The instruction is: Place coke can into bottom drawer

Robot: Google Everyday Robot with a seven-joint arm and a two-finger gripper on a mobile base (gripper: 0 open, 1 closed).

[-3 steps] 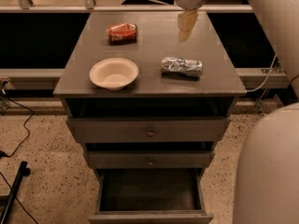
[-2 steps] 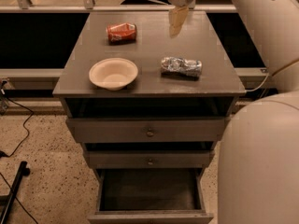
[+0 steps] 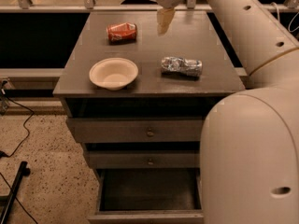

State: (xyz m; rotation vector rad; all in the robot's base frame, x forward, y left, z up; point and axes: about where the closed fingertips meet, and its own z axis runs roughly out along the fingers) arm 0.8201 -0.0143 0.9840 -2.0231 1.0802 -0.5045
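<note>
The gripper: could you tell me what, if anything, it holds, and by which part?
Nothing: the gripper hangs bare above the cabinet top, apart from the coke can lying there.

Tool (image 3: pixel 163 21) above cabinet (image 3: pixel 196 38), arm (image 3: pixel 238 27) cropped, bottom drawer (image 3: pixel 148 192) front cropped

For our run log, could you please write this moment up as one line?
phase: pre-grasp | hand: over cabinet top, beside coke can, not touching | coke can: on its side | bottom drawer: open

Gripper (image 3: pixel 163 23) farther left, nearer coke can (image 3: pixel 122 31)
</note>
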